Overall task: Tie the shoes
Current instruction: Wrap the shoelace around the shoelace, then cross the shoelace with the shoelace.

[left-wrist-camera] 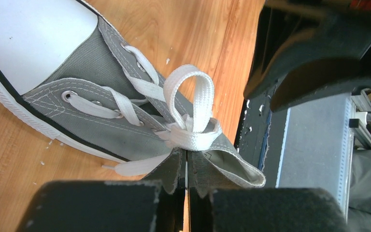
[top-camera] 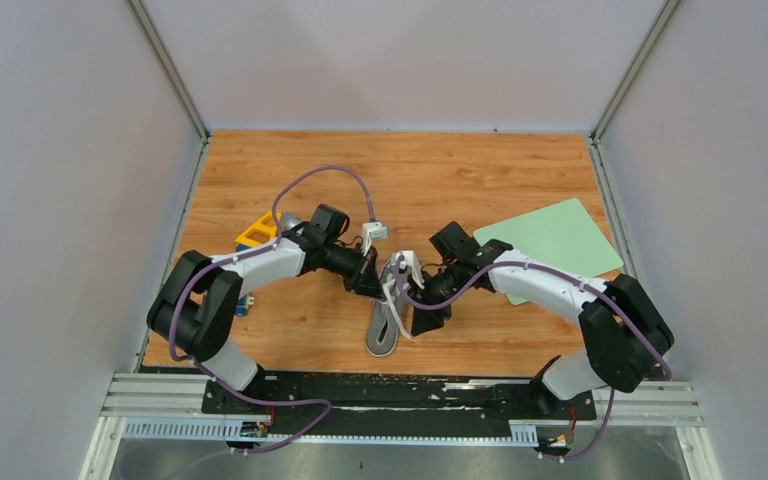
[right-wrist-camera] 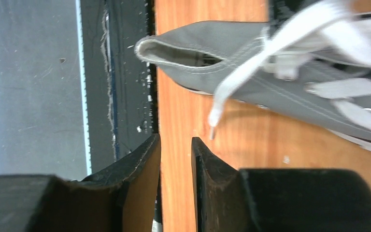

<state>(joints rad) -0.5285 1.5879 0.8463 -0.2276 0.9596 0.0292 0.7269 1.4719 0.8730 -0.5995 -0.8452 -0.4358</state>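
Observation:
The grey canvas shoe [top-camera: 382, 335] with a white toe cap lies on the wooden table between the two arms. In the left wrist view the shoe [left-wrist-camera: 96, 101] shows a white lace loop [left-wrist-camera: 189, 79] standing above a wrapped knot. My left gripper [left-wrist-camera: 187, 155] is shut on the lace at the base of that loop, over the tongue. In the top view the left gripper [top-camera: 378, 288] sits at the shoe's left side. My right gripper [right-wrist-camera: 176, 145] is open and holds nothing. A loose lace end [right-wrist-camera: 221, 99] hangs from the shoe [right-wrist-camera: 270, 92] just ahead of its fingertips. From above, the right gripper [top-camera: 422, 318] is at the shoe's right side.
A pale green mat [top-camera: 550, 245] lies at the right of the table. A yellow-orange block [top-camera: 256, 232] sits behind the left arm. The metal rail [top-camera: 400, 400] runs along the near edge, close to the shoe's heel. Grey walls close in three sides.

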